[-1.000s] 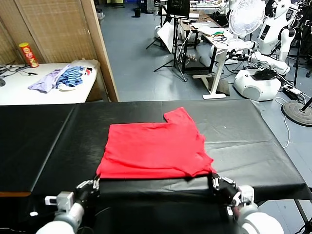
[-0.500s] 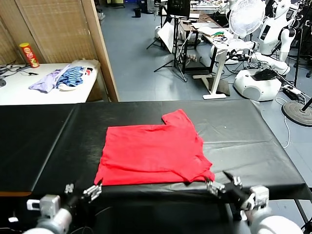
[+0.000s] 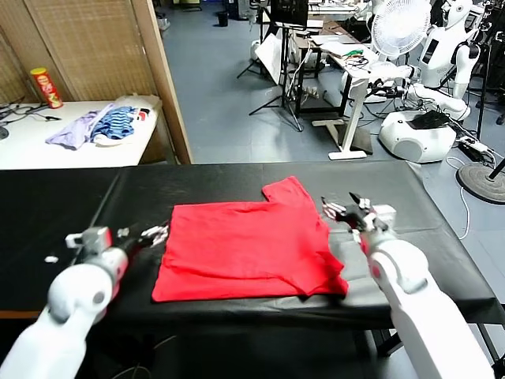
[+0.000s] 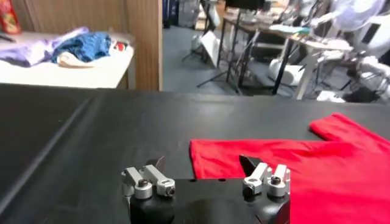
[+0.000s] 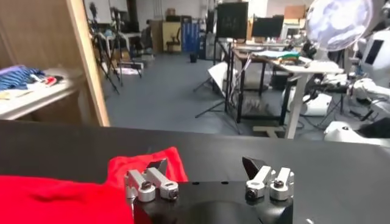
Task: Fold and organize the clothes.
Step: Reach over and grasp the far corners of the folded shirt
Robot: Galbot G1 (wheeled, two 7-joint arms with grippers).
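Both jaws are standing spread and empty beside the partly folded bright red cotton T-shirt (image 3: 248,246) on the black-covered bench (image 3: 71,213): left gripper (image 3: 155,234) at its near-left edge, right gripper (image 3: 341,210) by the sleeve. A shallow pinch would risk dragging the fold askew.

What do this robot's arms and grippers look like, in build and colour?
Both arms are smooth, rounded white shells with a grey disc at a joint. The left gripper and right gripper each sit on a black base, with silver metal finger links, round screw heads and dark pointed fingertips. No cables or markings show.
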